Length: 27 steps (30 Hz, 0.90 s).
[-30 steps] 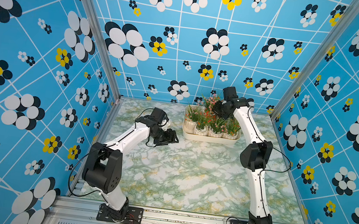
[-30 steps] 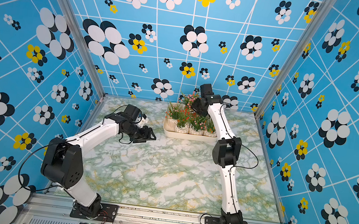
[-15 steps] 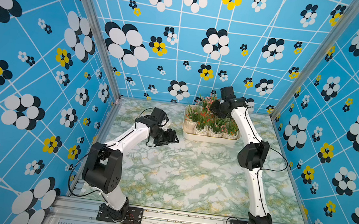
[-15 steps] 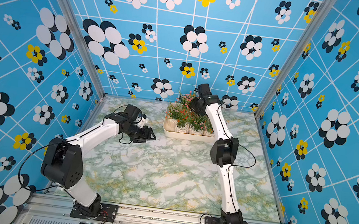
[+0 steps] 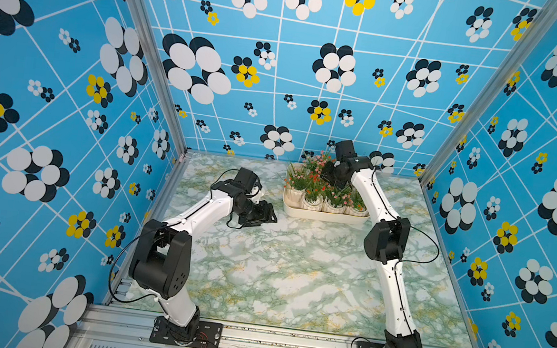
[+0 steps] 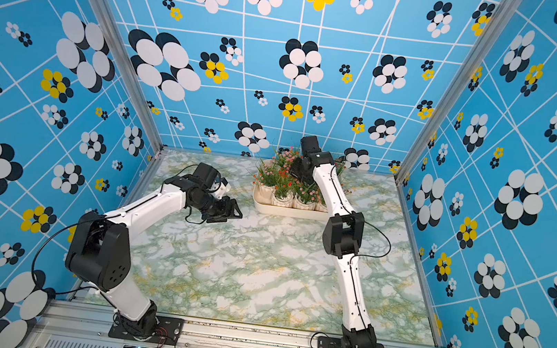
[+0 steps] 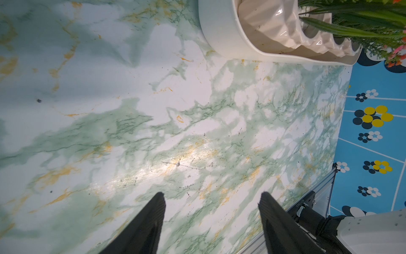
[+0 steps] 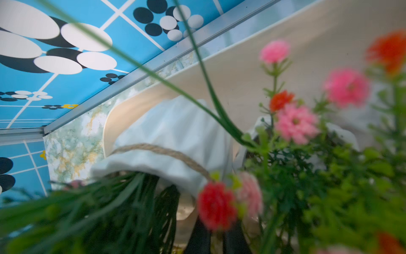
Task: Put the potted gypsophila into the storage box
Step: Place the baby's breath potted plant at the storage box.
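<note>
White, glossy ribbed pots of potted gypsophila [image 5: 313,201], thin green leaves and pink-red blossoms, stand in the cream, round-cornered storage box [image 5: 322,217]. The right end effector [image 8: 215,242] is pinched closed among them. The left end effector [image 7: 212,195] gapes empty over the green-marbled desk [image 5: 293,274].

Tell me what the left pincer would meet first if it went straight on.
Probably the marble tabletop, close before the storage box; nothing else lies ahead of the left pincer. Depth is unclear: it could be the box's wall.
</note>
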Motion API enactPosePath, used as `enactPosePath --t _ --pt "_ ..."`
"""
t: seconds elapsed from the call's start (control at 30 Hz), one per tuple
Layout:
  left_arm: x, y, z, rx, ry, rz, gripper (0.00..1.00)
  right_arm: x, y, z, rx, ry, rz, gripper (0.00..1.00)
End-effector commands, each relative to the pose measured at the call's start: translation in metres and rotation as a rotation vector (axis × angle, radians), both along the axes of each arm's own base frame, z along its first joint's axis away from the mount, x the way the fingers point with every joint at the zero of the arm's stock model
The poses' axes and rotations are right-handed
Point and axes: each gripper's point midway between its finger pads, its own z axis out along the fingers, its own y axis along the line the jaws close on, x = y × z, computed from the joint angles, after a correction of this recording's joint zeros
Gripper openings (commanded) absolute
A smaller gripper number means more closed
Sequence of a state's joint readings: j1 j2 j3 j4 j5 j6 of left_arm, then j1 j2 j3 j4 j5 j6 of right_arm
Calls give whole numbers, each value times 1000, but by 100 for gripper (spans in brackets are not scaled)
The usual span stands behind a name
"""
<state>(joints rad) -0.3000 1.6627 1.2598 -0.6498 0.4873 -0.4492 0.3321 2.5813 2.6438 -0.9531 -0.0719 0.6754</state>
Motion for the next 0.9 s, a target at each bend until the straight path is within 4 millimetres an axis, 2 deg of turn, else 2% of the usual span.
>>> enactPosePath --t 0.0,0.53,0.67,0.8,0.87 --pt "7 -1 6 -16 -12 -5 71 -15 -5 -1 -45 42 12 0" --pt "3 1 1 -10 -2 0 71 -6 1 7 12 11 -17 0" --pt "4 1 1 -15 -1 3 71 -7 1 6 10 16 -19 8" --pt "3 1 0 -14 0 2 71 -5 1 9 15 3 -19 8" --pt "2 1 0 -14 3 3 71 -4 2 13 23 -7 -19 16"
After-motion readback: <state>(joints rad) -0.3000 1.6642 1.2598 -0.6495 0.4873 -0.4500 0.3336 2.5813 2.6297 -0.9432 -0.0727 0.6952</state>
